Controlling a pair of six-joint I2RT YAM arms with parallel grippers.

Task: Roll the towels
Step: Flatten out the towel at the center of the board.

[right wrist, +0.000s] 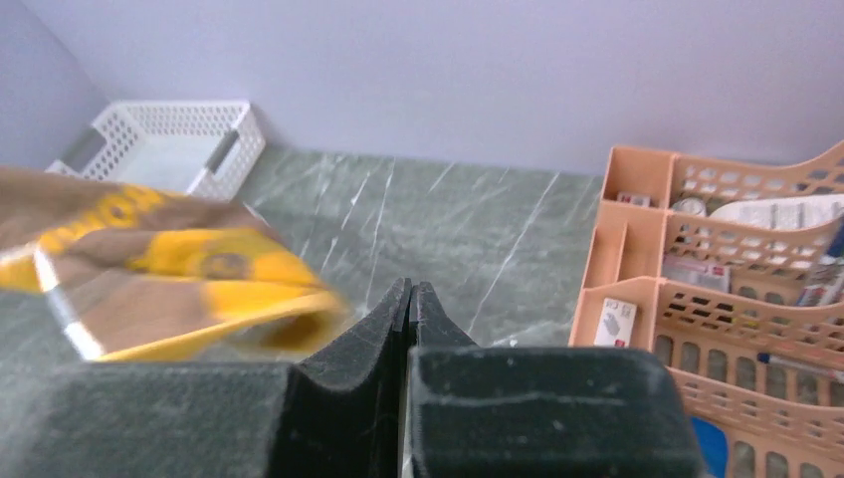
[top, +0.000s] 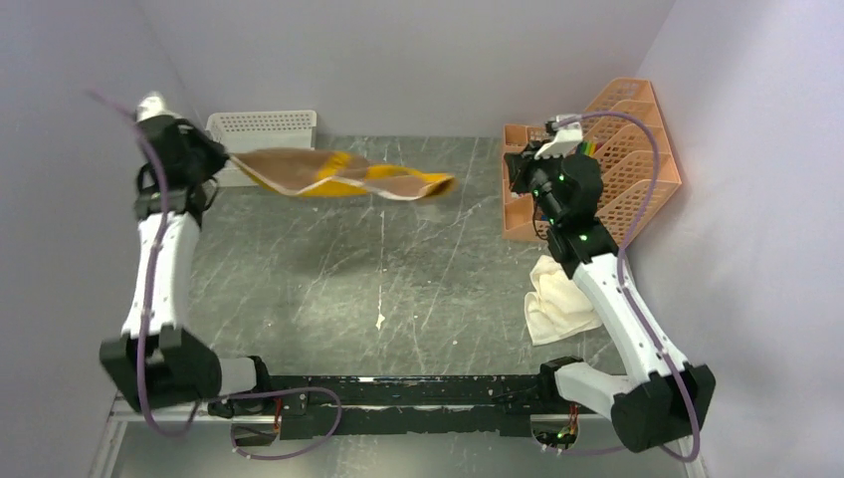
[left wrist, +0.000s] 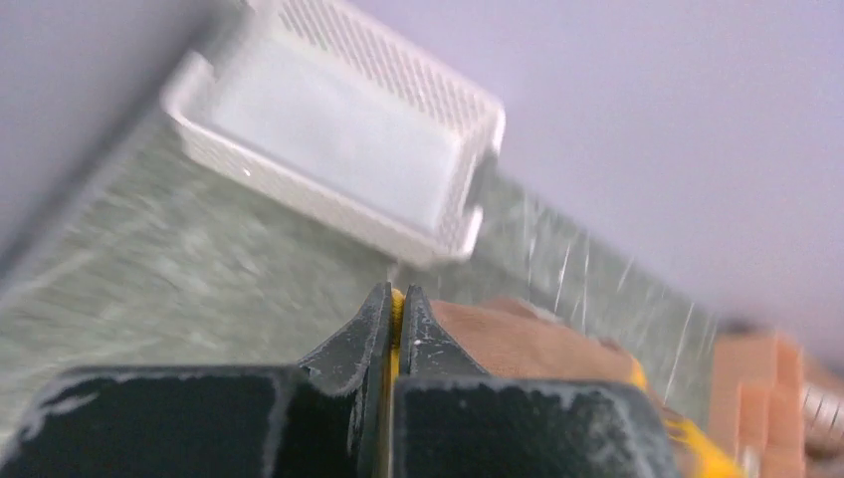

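The mustard-yellow and brown cloth towel (top: pixel 338 175) hangs stretched in the air above the green marbled table (top: pixel 398 289), one end pinched in my left gripper (left wrist: pixel 396 309). The crumpled cream cloth towel (top: pixel 557 299) lies on the table beside my right arm. My right gripper (right wrist: pixel 409 294) is pressed together, holding nothing.

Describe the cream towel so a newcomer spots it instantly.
Look at the right side of the green marble table, just in front of the orange desk organizer. The cream towel lies crumpled there beside the right arm, plain and pale, unlike the yellow-brown towel held aloft.
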